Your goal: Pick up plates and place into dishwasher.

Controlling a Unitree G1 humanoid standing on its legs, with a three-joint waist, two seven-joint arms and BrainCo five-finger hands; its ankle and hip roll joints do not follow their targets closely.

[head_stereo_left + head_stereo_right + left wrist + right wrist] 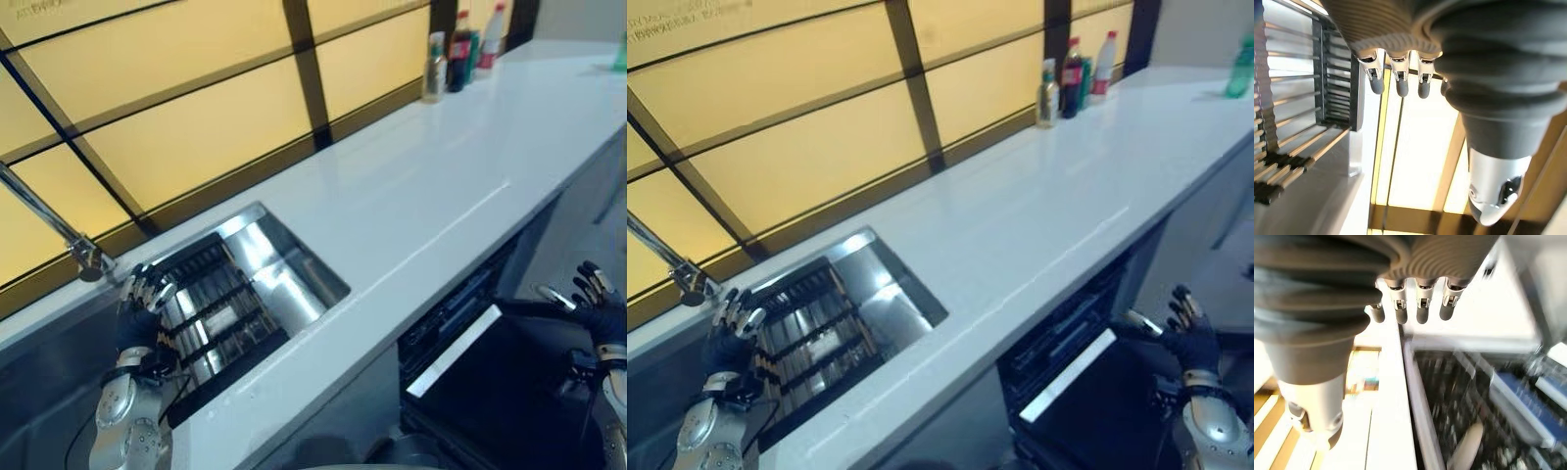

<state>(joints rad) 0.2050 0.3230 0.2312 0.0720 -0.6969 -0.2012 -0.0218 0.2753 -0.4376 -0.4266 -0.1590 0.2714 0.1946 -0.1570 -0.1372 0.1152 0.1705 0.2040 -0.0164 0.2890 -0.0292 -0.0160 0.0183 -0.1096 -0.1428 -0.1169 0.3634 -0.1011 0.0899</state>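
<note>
The sink [245, 284] is the landmark, a steel basin sunk into the left end of a long white counter [441, 186]. To the right of the sink the counter runs bare and wide up to a cluster of bottles [460, 54] against the window [196, 127] at its far end; one more green bottle [1240, 73] stands near the counter's far right corner. A dark rack [211, 313] of bars lies inside the sink, covering its middle, while the right part of the basin shows bare steel. No plate can be made out on the rack or the counter. A tap [59, 230] slants down behind the sink's left side.

The left hand [142, 304] hangs over the sink at the rack's left edge, fingers [1397, 78] straight and loose, holding nothing.

Below the counter's front edge, right of the sink, the dishwasher [460, 323] stands open, its dark door [490, 392] folded down. The right hand [593, 304] hovers over the door's far side, fingers [1420, 308] spread and relaxed, empty. The right wrist view shows a blurred basket [1474, 401] with a pale object in it that cannot be identified.

Print on the bottles is too small to read.
</note>
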